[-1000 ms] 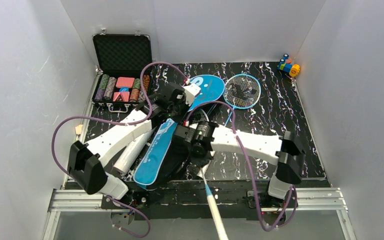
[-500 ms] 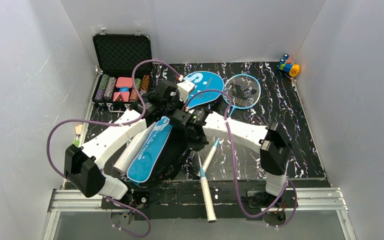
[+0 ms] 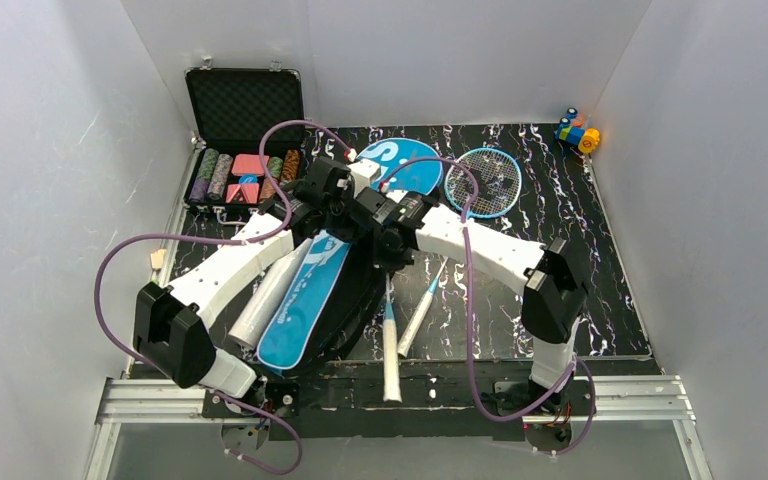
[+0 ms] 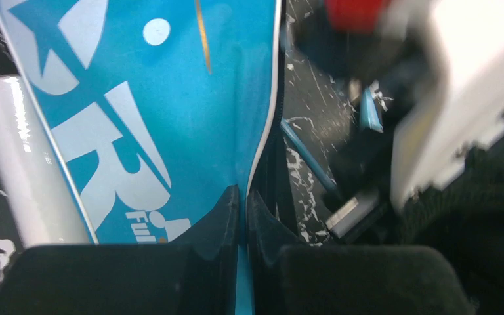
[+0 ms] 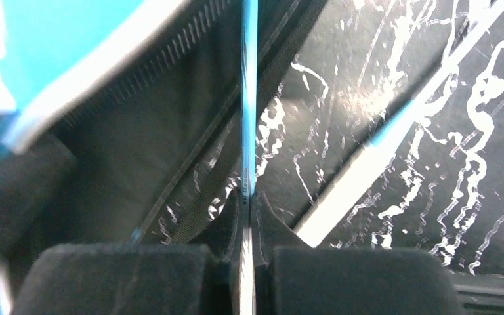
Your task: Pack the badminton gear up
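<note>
The blue "SPORT" bag [image 3: 298, 305] lies at the centre left, its black inside open on the right side. My left gripper [image 3: 343, 198] is shut on the bag's blue upper flap [image 4: 170, 98] at its white-piped edge; it shows in the left wrist view [image 4: 243, 200]. My right gripper [image 3: 386, 250] is shut on the thin blue shaft [image 5: 249, 98] of one racket, whose white handle [image 3: 391, 355] points at the front edge; it shows in the right wrist view [image 5: 249, 213]. The second racket [image 3: 482, 181] lies flat on the right. The white tube [image 3: 266, 296] lies left of the bag. No shuttlecocks show.
An open black case of poker chips [image 3: 242, 175] stands at the back left. Coloured toy blocks [image 3: 577, 131] sit in the back right corner. The second racket's white handle [image 5: 367, 164] lies just right of the held shaft. Grey walls close in three sides.
My right gripper has carried the held racket back and left, so its handle has come up from beyond the front edge. My left gripper has shifted slightly back with the flap.
</note>
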Motion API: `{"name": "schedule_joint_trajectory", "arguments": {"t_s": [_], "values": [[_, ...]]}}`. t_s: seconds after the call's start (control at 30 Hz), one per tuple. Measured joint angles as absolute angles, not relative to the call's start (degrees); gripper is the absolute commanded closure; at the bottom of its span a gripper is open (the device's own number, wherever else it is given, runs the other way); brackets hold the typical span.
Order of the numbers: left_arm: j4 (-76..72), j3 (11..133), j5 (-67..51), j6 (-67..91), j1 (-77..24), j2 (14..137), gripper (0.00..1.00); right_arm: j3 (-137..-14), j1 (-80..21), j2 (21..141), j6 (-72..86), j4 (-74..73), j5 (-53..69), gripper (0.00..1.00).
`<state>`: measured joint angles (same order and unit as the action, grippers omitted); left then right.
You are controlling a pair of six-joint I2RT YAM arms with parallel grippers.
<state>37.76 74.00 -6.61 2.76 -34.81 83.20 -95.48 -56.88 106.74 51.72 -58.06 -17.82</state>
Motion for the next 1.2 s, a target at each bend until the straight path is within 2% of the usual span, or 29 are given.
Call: {"name": "schedule_joint_trajectory", "arguments": {"t_s": [0.3, 0.7, 0.73, 0.87, 1.0, 1.07, 1.13, 1.2], "values": [[39.5, 74.0, -12.3, 6.5, -34.7, 84.2, 1.0, -88.9, -55.0, 103.9, 53.6, -44.4, -17.4, 0.99], [39.2, 74.9, -17.7, 4.9, -33.8, 83.2, 1.0, -82.1, -48.0, 103.4, 53.6, -34.3, -12.0, 0.97], [39.2, 74.9, -17.8, 4.8, -33.8, 83.1, 1.0, -82.1, -47.7, 104.0, 53.8, -33.3, -11.4, 0.95], [39.4, 74.9, -18.2, 4.3, -33.8, 83.0, 1.0, -82.1, -47.4, 105.7, 54.3, -31.0, -8.9, 0.69], [40.4, 75.0, -19.0, 4.1, -33.8, 82.9, 1.0, -80.6, -47.2, 105.4, 55.3, -27.6, -7.3, 0.48], [41.0, 75.0, -19.2, 4.0, -33.8, 82.9, 1.0, -78.1, -46.9, 104.0, 55.3, -25.1, -6.2, 0.32], [41.5, 75.0, -19.4, 4.1, -33.8, 82.9, 1.0, -75.4, -46.5, 102.1, 55.4, -23.1, -5.1, 0.25], [41.9, 75.0, -19.7, 4.1, -33.9, 82.9, 1.0, -72.4, -46.1, 99.7, 55.1, -21.3, -3.4, 0.24]]}}
